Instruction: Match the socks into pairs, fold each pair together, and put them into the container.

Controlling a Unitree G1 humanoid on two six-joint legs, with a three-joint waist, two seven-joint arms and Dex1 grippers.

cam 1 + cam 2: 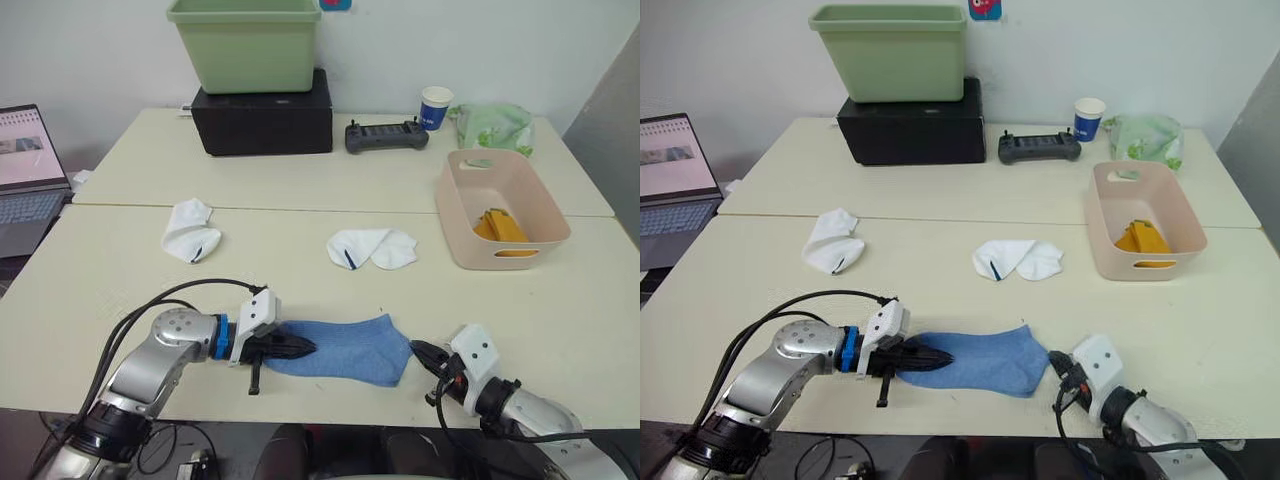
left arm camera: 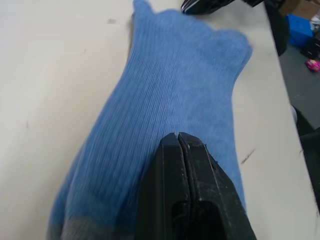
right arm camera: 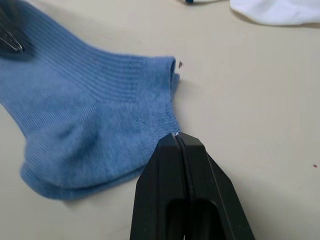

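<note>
While the light blue socks (image 1: 345, 347) lay flat near the front edge of the table (image 1: 300, 230), apparently one stacked on the other (a doubled edge showed at the heel end in the right wrist view), the left gripper (image 1: 297, 347) rested on their left end with its two black fingers pressed together on top of the fabric rather than pinching it. The right gripper (image 1: 423, 352) sat at the opposite end, its fingers also pressed together, the tips just at the edge of the blue fabric. Farther back, two white socks lay well apart: one white sock (image 1: 189, 230) bunched on the left and another white sock (image 1: 372, 248) spread near the middle, each with a thin dark mark. The pale pink container (image 1: 500, 206) stood at the right side of the table, and the mustard-orange socks (image 1: 501, 227) lay inside it. Behind it were a green patterned bag (image 1: 494, 126) and a paper cup (image 1: 435, 108), with a black controller (image 1: 386, 135) just beside the cup. A green bin (image 1: 246, 43) sat on a black box (image 1: 264, 121) at the back, and a laptop (image 1: 28, 175) stood at the far left.
</note>
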